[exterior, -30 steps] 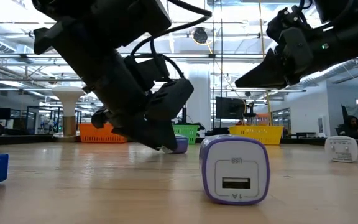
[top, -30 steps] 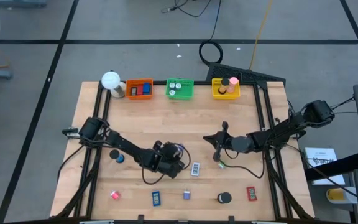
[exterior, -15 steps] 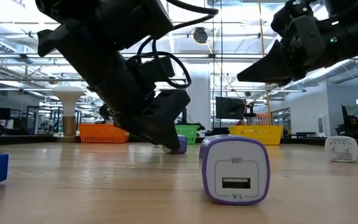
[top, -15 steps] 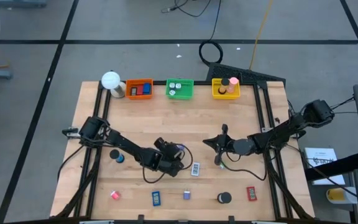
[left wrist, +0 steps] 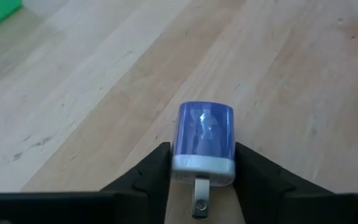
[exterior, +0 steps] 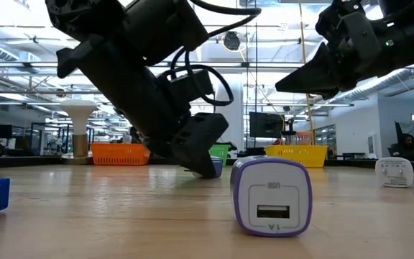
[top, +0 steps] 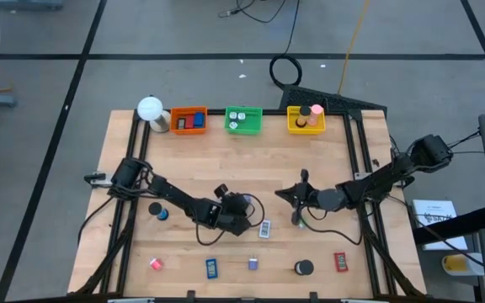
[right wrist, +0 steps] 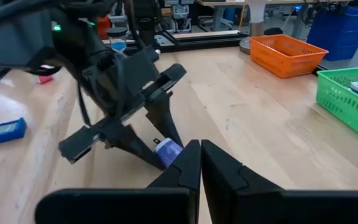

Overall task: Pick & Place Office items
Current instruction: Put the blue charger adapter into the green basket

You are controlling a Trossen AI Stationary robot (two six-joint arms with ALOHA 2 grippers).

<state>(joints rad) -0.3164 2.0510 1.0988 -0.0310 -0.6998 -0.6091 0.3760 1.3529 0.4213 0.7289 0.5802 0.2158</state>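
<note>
**Left arm closing on a purple charger at mid-table; sorting partly done**

The high view shows three trays in a row along the table's 12 o'clock edge. The orange tray [top: 188, 119] already holds red and blue flat pieces, the green tray [top: 243, 120] small white bits, and the yellow tray [top: 306, 119] a black roll and a pink roll. Judged from this, the sorting is well begun but unfinished.

Items remaining on the wood: a blue-and-black roll [top: 158, 211] toward 9 o'clock; a white charger [top: 265, 228] just right of centre; and, along the 6 o'clock edge, a pink piece [top: 155, 263], a blue flat rectangle [top: 211, 268], a small purple cube [top: 253, 264], a black roll [top: 302, 268] and a red flat rectangle [top: 340, 262].

The left gripper [top: 236, 207] works near the table's centre. In its wrist view the two dark fingers flank a purple charger [left wrist: 205, 143], a glossy rounded block with a white collar and metal prongs; the fingers touch or nearly touch its sides, and a firm pinch cannot be confirmed. The charger lies on the table, by the low view.

The right gripper [top: 295, 206] hangs toward 3 o'clock of centre, fingers pressed together and empty.

The table [top: 327, 160] is pale, matt, planked wood; the trays are slotted plastic baskets.
</note>
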